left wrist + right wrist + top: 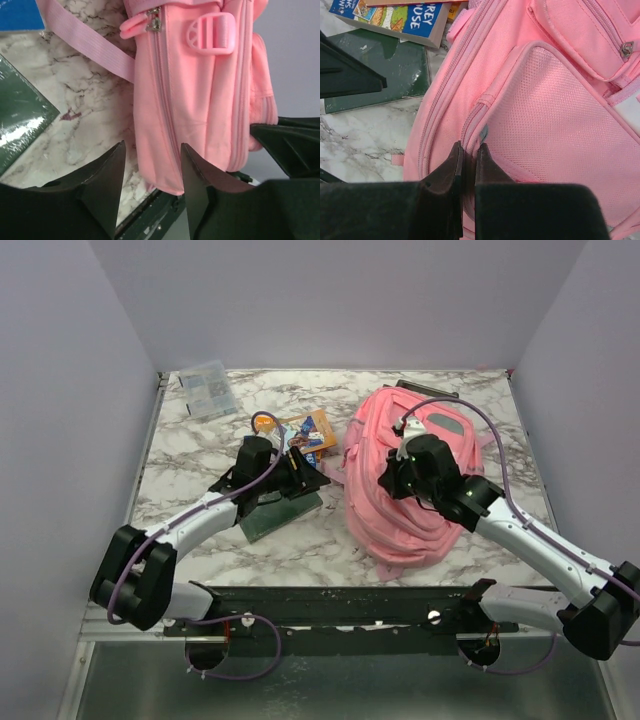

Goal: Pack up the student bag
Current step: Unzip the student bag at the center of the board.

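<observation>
Remote inspection, findings as follows. One marble table (190,470) carries everything. One student bag (400,530), pink, lies flat on the right half of it in front of the right arm, with its near end close to the table's front edge. I judge the bag light and limp. The fabric is thin, creased and sagging, so it should fold and drag rather than lift as one piece. It is not fragile, but its smooth panels give a pinch little to bite on. The sound holds are the zip pulls, the webbing strap (85,42) and the seams; the mesh pocket (555,115) would only stretch. There are two grippers. The right gripper (469,146) is clenched on the bag's zip line, and a small grey zip pull (483,132) pokes out at its tips; I take that to be what it pinches. The left gripper (151,150) hangs just left of the bag over the books, jaws partly apart with nothing between them. I count at least three books: one dark green book (278,515), one illustrated blue-covered book (395,17) just beyond it and one orange-brown illustrated book. One clear plastic packet (207,390) sits at the far left corner, well apart. One pink buckle (212,32) is noted on the bag's side.
</observation>
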